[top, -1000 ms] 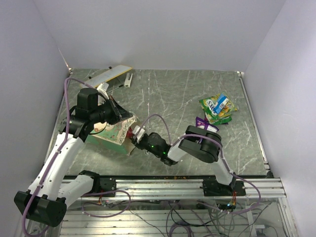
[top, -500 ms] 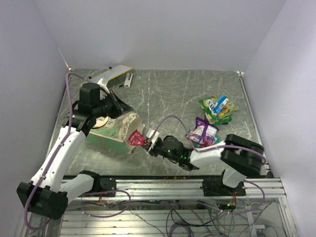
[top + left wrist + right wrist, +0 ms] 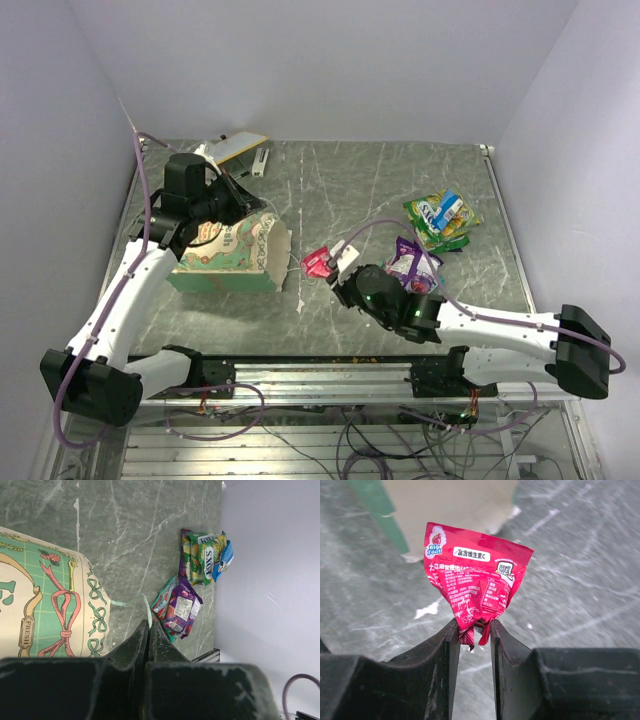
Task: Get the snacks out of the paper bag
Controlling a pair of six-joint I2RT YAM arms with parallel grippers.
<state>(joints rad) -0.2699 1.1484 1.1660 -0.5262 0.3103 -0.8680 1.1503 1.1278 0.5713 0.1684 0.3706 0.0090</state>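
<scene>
The paper bag (image 3: 225,258) lies on its side at the left, teal sides and cream patterned panel up, mouth facing right. My left gripper (image 3: 250,205) is shut on a thin pale strip at the bag's rim (image 3: 146,611); the bag (image 3: 45,605) fills the left of that view. My right gripper (image 3: 333,265) is shut on a red-pink snack packet (image 3: 319,262), held just right of the bag's mouth and above the table; it shows clearly in the right wrist view (image 3: 475,575), between the jaws of the gripper (image 3: 471,627). A purple-magenta packet (image 3: 412,266) and a green and yellow pile (image 3: 442,218) lie at the right.
A flat white and yellow card (image 3: 232,150) lies at the back left beside a small black and white object (image 3: 260,162). A white worn mark in the table top shows near the bag's mouth. Walls close in on the left, back and right.
</scene>
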